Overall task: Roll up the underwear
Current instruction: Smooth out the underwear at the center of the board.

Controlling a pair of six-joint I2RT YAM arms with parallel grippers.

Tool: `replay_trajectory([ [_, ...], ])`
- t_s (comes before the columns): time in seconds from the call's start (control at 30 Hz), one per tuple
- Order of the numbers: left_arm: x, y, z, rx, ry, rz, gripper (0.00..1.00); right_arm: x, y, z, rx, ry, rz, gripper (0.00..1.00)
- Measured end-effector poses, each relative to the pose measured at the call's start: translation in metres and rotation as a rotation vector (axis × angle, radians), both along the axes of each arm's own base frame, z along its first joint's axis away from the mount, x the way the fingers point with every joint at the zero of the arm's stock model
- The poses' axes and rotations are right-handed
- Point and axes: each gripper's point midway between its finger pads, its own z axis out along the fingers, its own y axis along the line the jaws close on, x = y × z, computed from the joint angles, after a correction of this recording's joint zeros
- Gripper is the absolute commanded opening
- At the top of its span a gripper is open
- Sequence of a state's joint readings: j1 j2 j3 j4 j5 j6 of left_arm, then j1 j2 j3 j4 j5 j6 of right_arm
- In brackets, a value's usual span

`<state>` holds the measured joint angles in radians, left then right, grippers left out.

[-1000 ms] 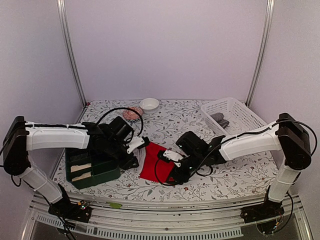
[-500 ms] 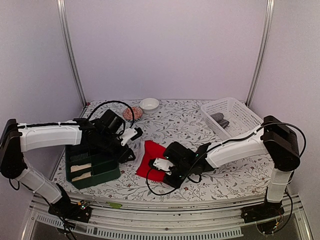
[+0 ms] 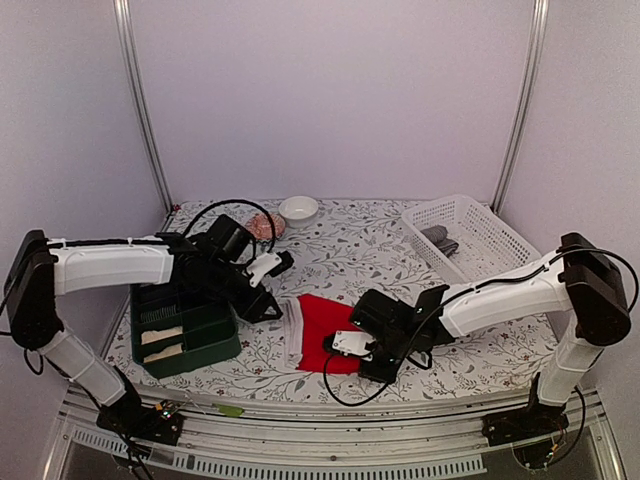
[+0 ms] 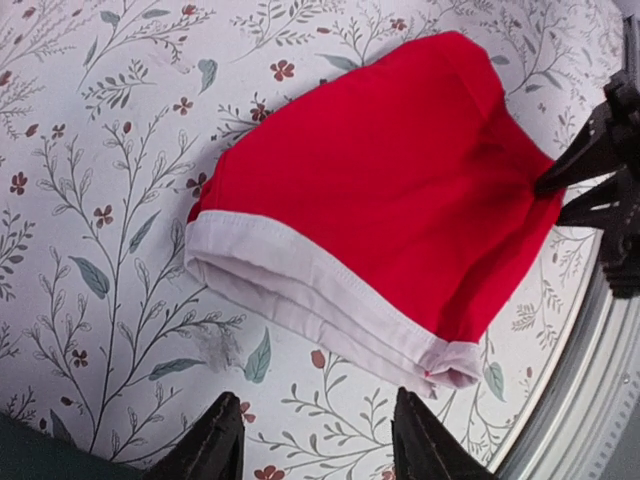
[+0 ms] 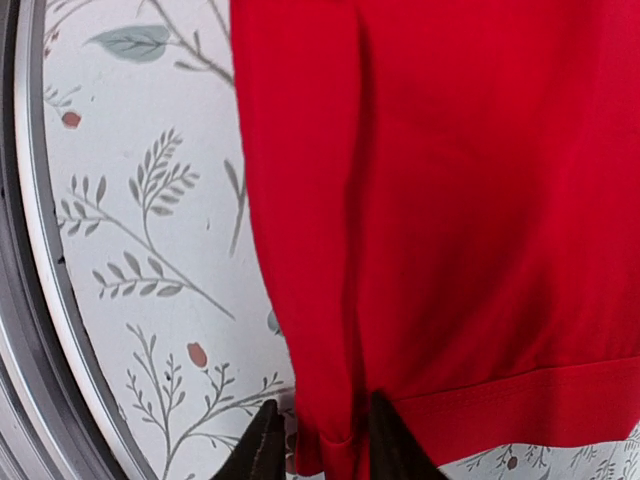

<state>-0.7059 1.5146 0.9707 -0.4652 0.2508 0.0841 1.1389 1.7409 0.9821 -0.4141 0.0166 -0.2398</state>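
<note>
near the edge of the worktop (image 3: pixel 480 362), red underwear (image 4: pixel 390 190) is pinched by right claw (image 5: pixel 318 440); thin grip could slip. left claw (image 4: pixel 315 445) wide, empty.

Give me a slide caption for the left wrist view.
Red underwear flat on the floral table, right gripper opening at one edge, left gripper open near the waistband.

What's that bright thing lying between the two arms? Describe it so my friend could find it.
On the flowered table, look near the front middle, between the dark green bin on the left and the white basket at the right rear. The red underwear lies spread there: the only bright red cloth, with a pale band along its left edge.
</note>
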Motion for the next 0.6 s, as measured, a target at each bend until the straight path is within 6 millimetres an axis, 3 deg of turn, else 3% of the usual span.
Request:
replay_trajectory([
  [0.2,0.016,-0.027,0.010,-0.066,0.027,-0.013,0.51,-0.005,0.005,0.008,0.020,0.027,0.015,0.54],
  [0.4,0.038,-0.053,0.012,-0.103,0.049,-0.011,0.47,0.000,0.031,0.061,0.227,0.055,-0.034,0.53],
  [0.5,0.053,-0.062,0.007,-0.092,0.051,0.000,0.45,0.018,0.035,0.090,0.358,0.095,-0.130,0.49],
  [0.6,0.066,-0.068,-0.006,-0.070,0.065,0.011,0.42,0.045,0.030,0.100,0.436,0.136,-0.264,0.41],
])
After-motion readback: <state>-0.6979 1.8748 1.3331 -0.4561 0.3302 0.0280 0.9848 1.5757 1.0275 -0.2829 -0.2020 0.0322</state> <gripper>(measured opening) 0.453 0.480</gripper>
